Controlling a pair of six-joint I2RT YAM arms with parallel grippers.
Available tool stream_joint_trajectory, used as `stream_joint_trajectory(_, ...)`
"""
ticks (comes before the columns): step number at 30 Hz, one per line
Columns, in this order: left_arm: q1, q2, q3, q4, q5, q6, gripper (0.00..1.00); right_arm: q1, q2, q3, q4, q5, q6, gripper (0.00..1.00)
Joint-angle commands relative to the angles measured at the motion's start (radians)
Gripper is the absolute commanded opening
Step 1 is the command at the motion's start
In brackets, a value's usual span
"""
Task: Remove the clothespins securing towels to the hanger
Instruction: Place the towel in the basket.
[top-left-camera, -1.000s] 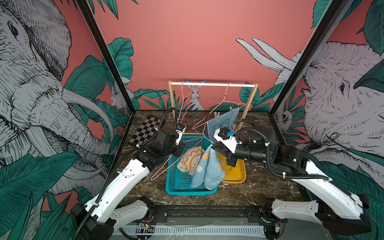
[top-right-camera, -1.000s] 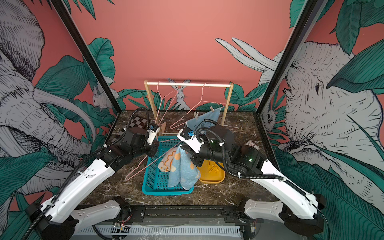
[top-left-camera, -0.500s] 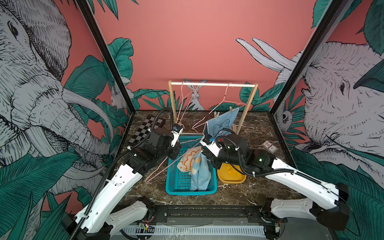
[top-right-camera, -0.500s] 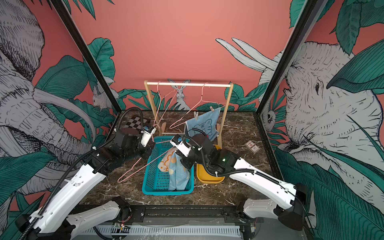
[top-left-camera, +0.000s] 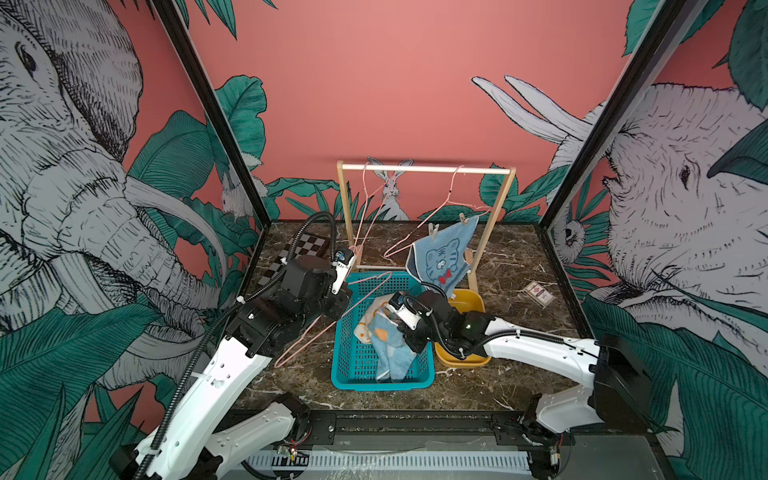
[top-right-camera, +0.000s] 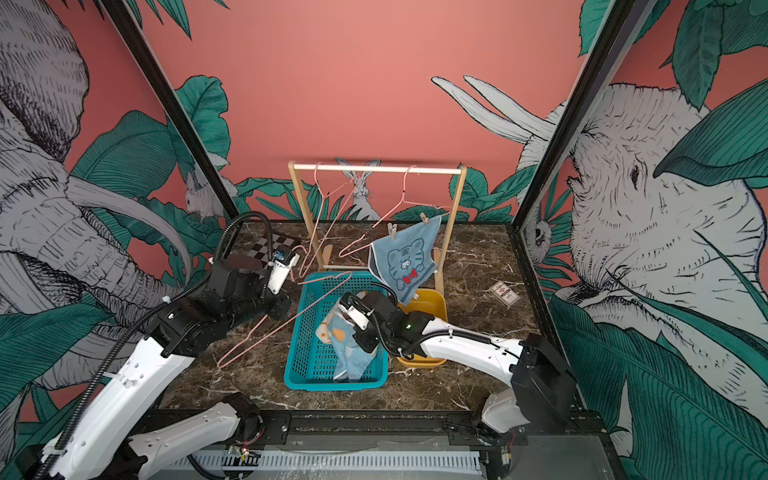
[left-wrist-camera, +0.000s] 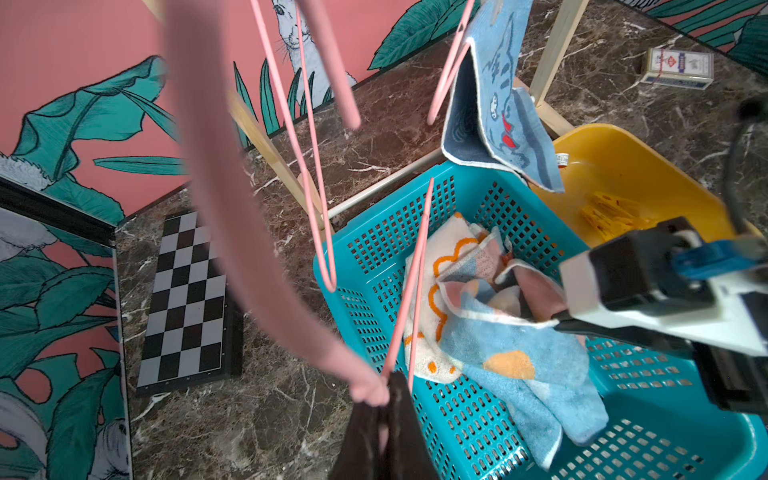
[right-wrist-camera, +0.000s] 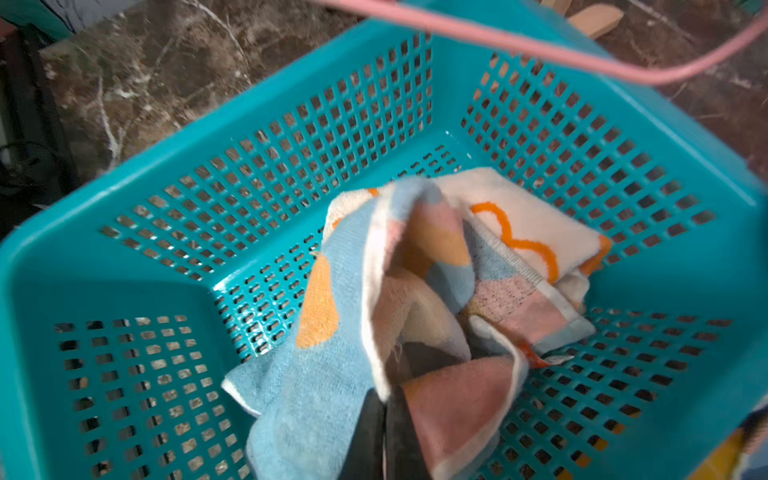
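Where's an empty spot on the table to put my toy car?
Bare marble lies between the yellow bin and the card box, and in front of the teal basket. Crowded: the basket, holding towels and the right gripper; beside it, the pink hanger in the left gripper.

Bright, even light in both top views, no hard shadows, just a soft smear on the salmon wall (top-left-camera: 395, 83) above the pale wooden rail (top-left-camera: 424, 168). Wide-angle bend: black frame posts (top-left-camera: 216, 120) lean outward. Left wrist view: pink wire hanger (left-wrist-camera: 232, 216) near the lens badly out of focus, teal perforated plastic basket (left-wrist-camera: 395, 237) sharp. Right wrist view: slightly soft, small glints on basket floor, right gripper (right-wrist-camera: 384, 440) blurred against the light blue terry towel (right-wrist-camera: 328, 395).
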Motion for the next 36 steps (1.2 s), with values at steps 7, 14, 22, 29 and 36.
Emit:
stream_joint_trajectory(7,0.006,-0.01,0.059,-0.032,-0.045,0.013,0.0,-0.004,0.117,-0.026,0.087,0.062,0.034,0.0)
stream_joint_trajectory(14,0.006,0.016,0.098,-0.033,-0.058,0.029,0.0,-0.004,0.208,0.014,0.057,0.116,0.033,0.09)
stream_joint_trajectory(22,0.006,0.049,0.097,-0.013,-0.053,0.035,0.0,-0.005,0.069,-0.005,0.032,0.131,0.028,0.44)
stream_joint_trajectory(29,0.005,0.064,0.11,-0.001,-0.049,0.039,0.0,-0.004,-0.128,-0.007,-0.014,0.14,0.018,0.5)
stream_joint_trajectory(36,0.006,0.077,0.135,-0.005,-0.063,0.047,0.0,-0.02,-0.283,-0.006,-0.038,0.197,0.008,0.51)
